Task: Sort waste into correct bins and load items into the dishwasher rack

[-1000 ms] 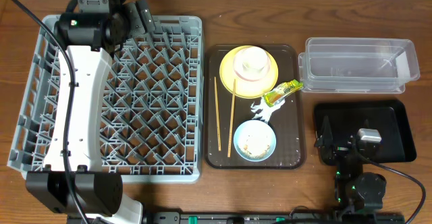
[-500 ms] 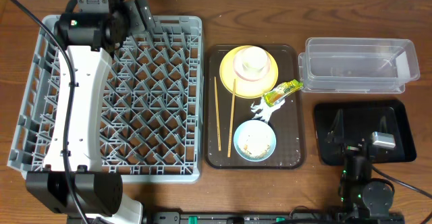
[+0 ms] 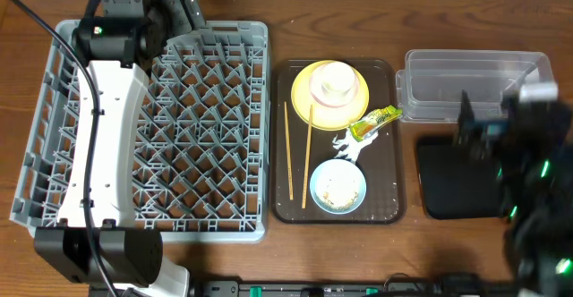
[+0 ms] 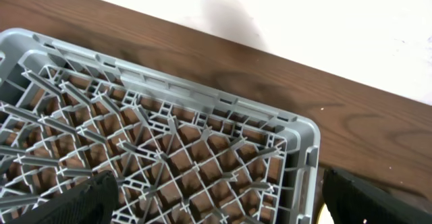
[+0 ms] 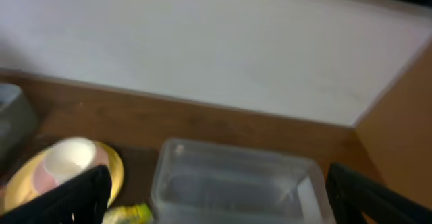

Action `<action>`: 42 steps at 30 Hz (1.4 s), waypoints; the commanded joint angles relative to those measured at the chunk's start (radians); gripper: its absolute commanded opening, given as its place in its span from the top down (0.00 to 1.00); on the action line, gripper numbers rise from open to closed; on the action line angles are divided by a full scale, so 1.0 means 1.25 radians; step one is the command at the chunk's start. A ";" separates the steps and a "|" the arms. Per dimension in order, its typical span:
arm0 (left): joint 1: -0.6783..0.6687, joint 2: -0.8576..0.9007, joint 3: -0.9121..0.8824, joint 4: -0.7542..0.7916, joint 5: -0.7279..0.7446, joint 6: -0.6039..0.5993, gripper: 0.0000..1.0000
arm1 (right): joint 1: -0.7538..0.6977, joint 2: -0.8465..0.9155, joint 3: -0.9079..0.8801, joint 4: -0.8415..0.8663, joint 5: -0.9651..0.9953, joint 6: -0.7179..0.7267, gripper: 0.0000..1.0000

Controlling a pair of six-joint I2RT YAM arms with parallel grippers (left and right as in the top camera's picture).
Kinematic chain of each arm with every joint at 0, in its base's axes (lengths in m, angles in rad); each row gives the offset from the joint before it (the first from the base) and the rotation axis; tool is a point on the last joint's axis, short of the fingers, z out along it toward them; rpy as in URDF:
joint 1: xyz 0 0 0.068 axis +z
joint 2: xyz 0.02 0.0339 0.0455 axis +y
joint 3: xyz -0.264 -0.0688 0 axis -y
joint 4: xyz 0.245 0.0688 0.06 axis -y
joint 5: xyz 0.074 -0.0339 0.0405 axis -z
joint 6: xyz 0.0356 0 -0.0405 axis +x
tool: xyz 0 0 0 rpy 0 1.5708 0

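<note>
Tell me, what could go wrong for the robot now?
The white cup sits in the pink bowl on the yellow plate; lifting the plate first might topple the stack. The blue bowl holds rice scraps; racking it unemptied would probably spill them into the grey rack. The right arm looks blurred but is too high to bump the clear tub.

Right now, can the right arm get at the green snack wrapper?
Probably yes. The snack wrapper lies uncovered at the brown tray's right edge, the side nearest the right arm, and nothing stands on it.
</note>
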 commanded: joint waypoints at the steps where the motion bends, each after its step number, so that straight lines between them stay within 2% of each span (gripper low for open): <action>1: -0.001 -0.013 0.016 0.002 -0.001 -0.005 0.02 | 0.000 0.149 0.195 -0.107 -0.161 -0.031 0.01; 5: -0.001 -0.013 0.016 0.001 -0.001 -0.005 0.02 | 0.000 0.313 0.398 -0.265 -0.333 -0.031 0.01; 9: 0.000 -0.013 0.016 0.002 -0.002 -0.005 0.02 | 0.000 0.412 0.479 -0.269 -0.396 -0.019 0.01; 11: 0.001 -0.013 0.016 0.005 -0.002 -0.004 0.07 | 0.000 0.430 0.479 -0.263 -0.468 0.059 0.01; 12: 0.001 -0.014 0.016 0.005 -0.002 -0.004 0.17 | 0.000 0.434 0.478 -0.268 -0.500 0.094 0.01; 14: 0.006 -0.018 0.016 0.005 -0.002 -0.005 0.24 | 0.003 0.449 0.476 -0.253 -0.559 0.139 0.02; 15: 0.012 -0.020 0.016 0.005 -0.002 -0.005 0.24 | 0.009 0.459 0.475 -0.261 -0.569 0.149 0.14; 17: 0.028 -0.027 0.016 0.013 -0.002 -0.005 0.24 | 0.032 0.474 0.474 -0.302 -0.540 0.153 0.33; 20: 0.065 -0.041 0.016 0.043 -0.002 -0.005 0.24 | 0.107 0.500 0.474 -0.378 -0.415 0.161 0.53; 22: 0.096 -0.050 0.016 0.060 -0.002 -0.018 0.24 | 0.178 0.518 0.474 -0.412 -0.328 0.161 0.59; 26: 0.168 -0.064 0.016 0.090 -0.001 -0.062 0.23 | 0.336 0.569 0.474 -0.433 -0.200 0.161 0.63; 30: 0.226 -0.067 0.016 0.105 -0.002 -0.073 0.23 | 0.443 0.651 0.474 -0.450 -0.185 0.180 0.60; 33: 0.251 -0.066 0.016 0.101 -0.002 -0.073 0.22 | 0.485 0.715 0.474 -0.485 -0.186 0.195 0.60; 35: 0.260 -0.066 0.016 0.100 -0.002 -0.073 0.18 | 0.509 0.763 0.474 -0.518 -0.186 0.209 0.63; 42: 0.286 -0.066 0.016 0.104 -0.002 -0.073 0.16 | 0.568 0.881 0.469 -0.626 -0.185 0.271 0.72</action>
